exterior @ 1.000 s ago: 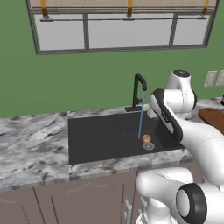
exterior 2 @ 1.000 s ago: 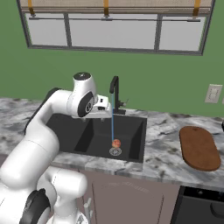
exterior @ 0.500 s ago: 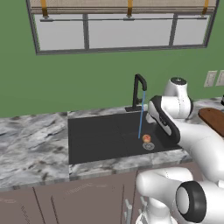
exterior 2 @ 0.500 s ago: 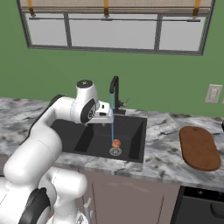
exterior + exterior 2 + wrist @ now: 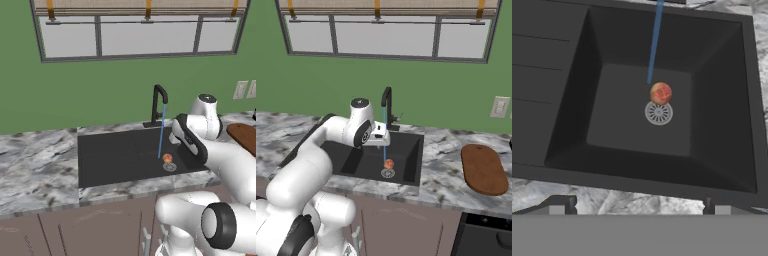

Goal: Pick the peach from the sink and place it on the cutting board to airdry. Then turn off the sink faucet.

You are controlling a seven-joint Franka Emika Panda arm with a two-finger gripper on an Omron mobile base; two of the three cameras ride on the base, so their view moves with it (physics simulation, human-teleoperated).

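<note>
Looking down along my tool (image 5: 635,207), I see its two small dark fingertips (image 5: 562,204) set wide apart with nothing between them, poised over the near rim of the sink.

Nearest me runs the grey-white marble bench (image 5: 35,165), veined in darker grey, with plain brown cabinet fronts (image 5: 75,230) below it. Set into that bench is the large rectangular matte black sink (image 5: 722,100), with a flat ribbed draining area on one side and a deep basin on the other.

On the basin floor lies the small round orange-red peach (image 5: 661,93) with a yellowish patch, just beside the small round grey drain ring (image 5: 659,113) and, as far as I can tell, touching its far edge. A thin blue stream of water (image 5: 654,40) falls to the basin floor next to the peach.

At the back of the sink stands the slim matte black gooseneck faucet (image 5: 386,102), its hooked spout over the basin.

Off to my right, well apart from the sink, the flat reddish-brown wooden cutting board (image 5: 483,169) lies on the bench.

Behind everything rises a green wall (image 5: 316,85) with a grey-framed window (image 5: 381,35) and a pale wall socket (image 5: 499,106).
</note>
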